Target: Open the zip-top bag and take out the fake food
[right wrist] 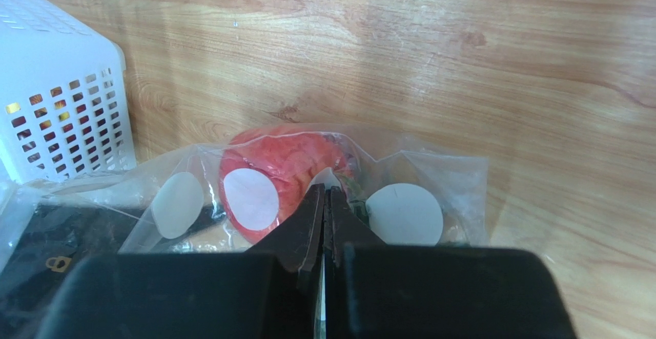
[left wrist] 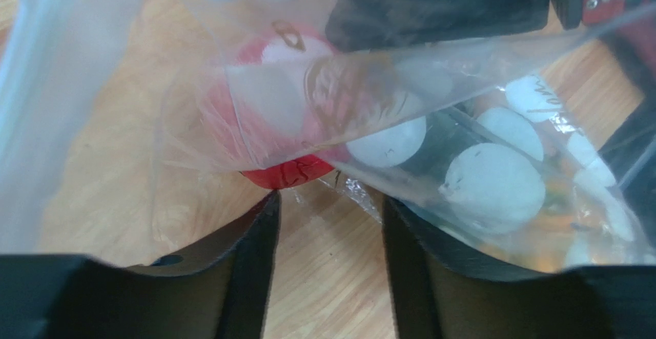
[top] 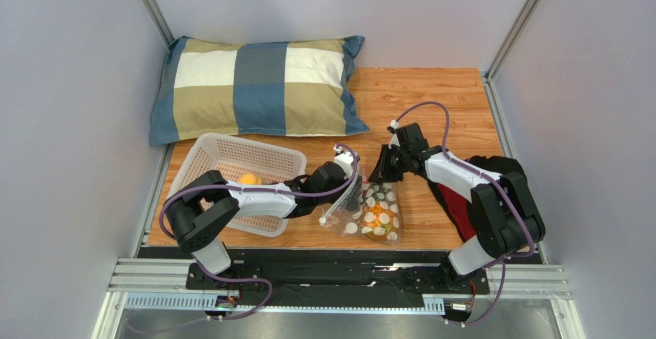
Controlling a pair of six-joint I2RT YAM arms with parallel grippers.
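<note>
The zip-top bag, clear with white oval spots, lies on the wooden table between my arms, its top edge lifted. Fake food shows inside it: a red berry and yellow-orange pieces. My right gripper is shut on the bag's top edge, with a white strip pinched between the fingers; in the top view it is at the bag's far end. My left gripper is open, jaws apart over bare wood, its tips just under the bag's film and the red berry. In the top view it is at the bag's far left corner.
A white perforated basket stands left of the bag under my left arm, with an orange round fruit in it. A checked pillow lies at the back. A red and black cloth lies under my right arm.
</note>
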